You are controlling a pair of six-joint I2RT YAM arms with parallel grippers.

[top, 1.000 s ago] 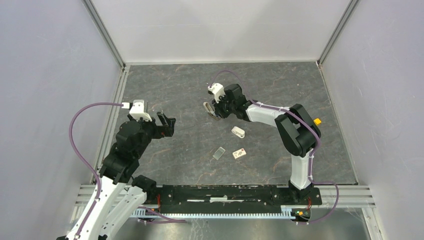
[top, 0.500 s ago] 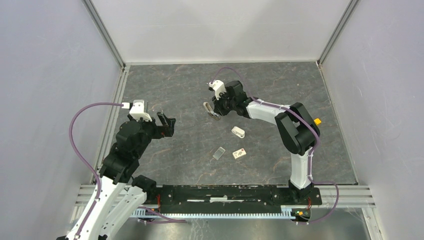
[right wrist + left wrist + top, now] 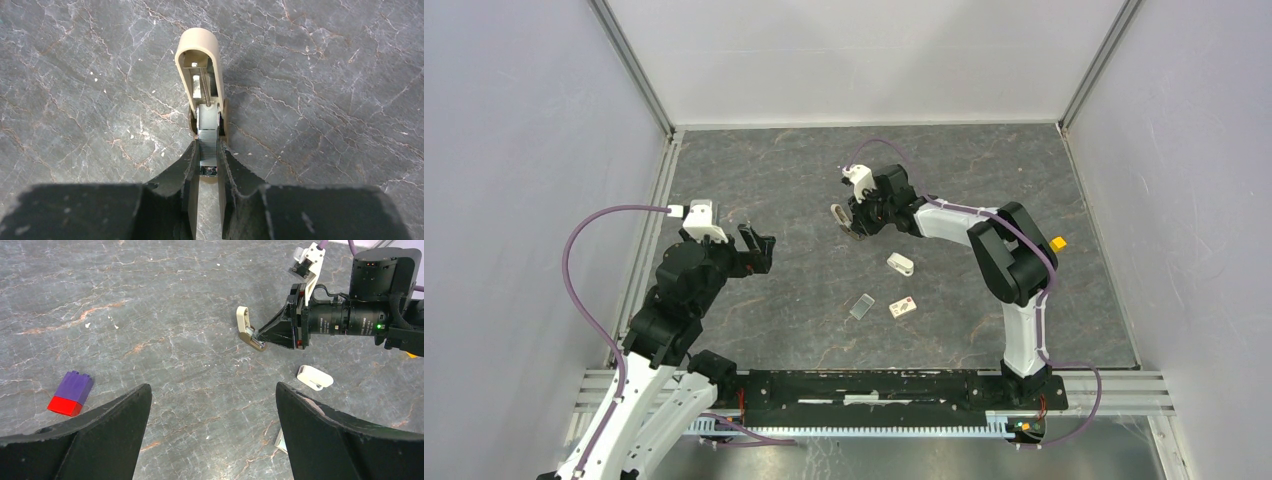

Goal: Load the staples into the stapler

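Note:
The beige stapler lies hinged open on the dark mat, left of the table's middle. My right gripper is shut on its shiny metal channel, and the beige cover points away from the fingers. The left wrist view shows the same grip from the side: stapler, right gripper. The staples lie nearer the arm bases: a white box with red print and a thin grey strip. My left gripper hovers open and empty at the left.
A small white oblong piece lies between the stapler and the staples, also seen as the white piece. A yellow cube sits to the right of the right arm. A purple-and-red brick lies left of my left gripper.
The right wrist has hardly moved, with the stapler still in its fingers. The left arm has not moved.

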